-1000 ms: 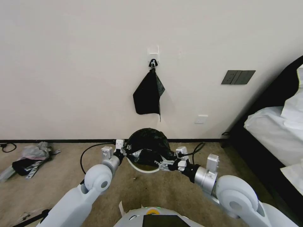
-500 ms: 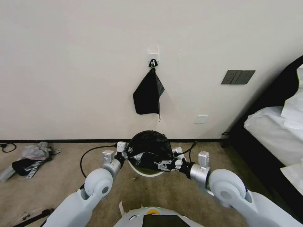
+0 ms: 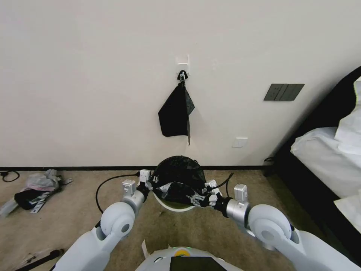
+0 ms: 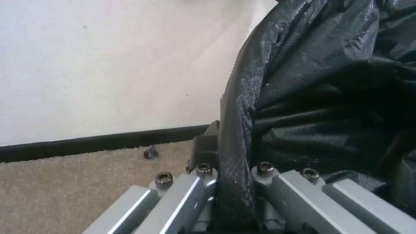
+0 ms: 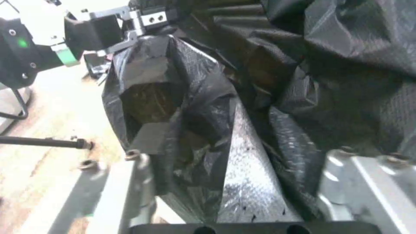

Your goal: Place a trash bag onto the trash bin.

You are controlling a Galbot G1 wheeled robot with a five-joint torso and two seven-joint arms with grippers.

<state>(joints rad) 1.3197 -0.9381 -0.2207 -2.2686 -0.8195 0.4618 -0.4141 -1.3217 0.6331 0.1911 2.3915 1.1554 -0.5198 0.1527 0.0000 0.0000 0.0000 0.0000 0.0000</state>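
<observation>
Head view: where carpet meets wall, trash bag point(image 3: 179, 177) domed over trash bin point(image 3: 173, 206), left gripper point(image 3: 152, 182) and right gripper point(image 3: 198, 197) at opposite edges.
Left wrist: jaws clamped on a fold of bag film point(image 4: 234, 156).
Right wrist: jaws closing on bunched film point(image 5: 242, 182); left gripper point(image 5: 130, 24) opposite.

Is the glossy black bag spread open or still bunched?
Spread open: glossy black bag stretched between left gripper and right gripper.

A flat black bundle point(image 3: 176, 114) hangs from a wall hook point(image 3: 182, 64). A dark switch plate point(image 3: 283, 92) and a white outlet point(image 3: 239, 142) sit on the wall. Clutter point(image 3: 34, 189) lies on the carpet point(image 3: 67, 210); a bed point(image 3: 331, 158) stands at the right.
</observation>
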